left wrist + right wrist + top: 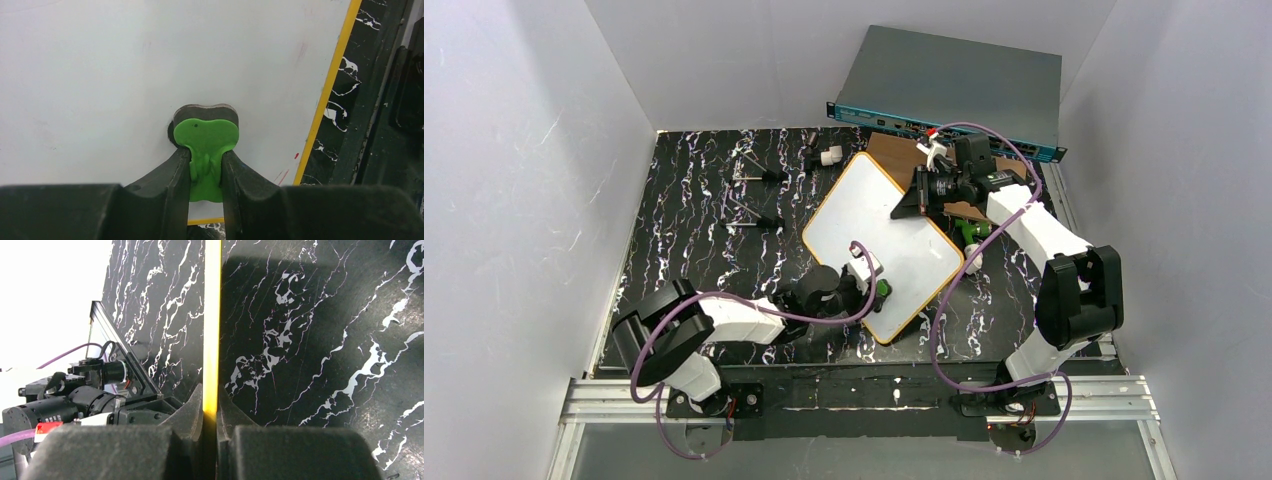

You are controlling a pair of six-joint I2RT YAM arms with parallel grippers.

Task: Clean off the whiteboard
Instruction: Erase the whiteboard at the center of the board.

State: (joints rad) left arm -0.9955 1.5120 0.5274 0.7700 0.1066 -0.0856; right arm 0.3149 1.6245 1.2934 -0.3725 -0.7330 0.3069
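Low centre of the top view, the left gripper [871,280] pinches a green eraser [207,132] against the whiteboard [864,215], which is held tilted mid-frame above the table [704,220]. Upper right, the right gripper [912,197] is clamped on its yellow frame.

whiteboard [100,75]: faint red streaks [283,176] near its edge, nothing you can read
red tag [47,427]: too small for you to read
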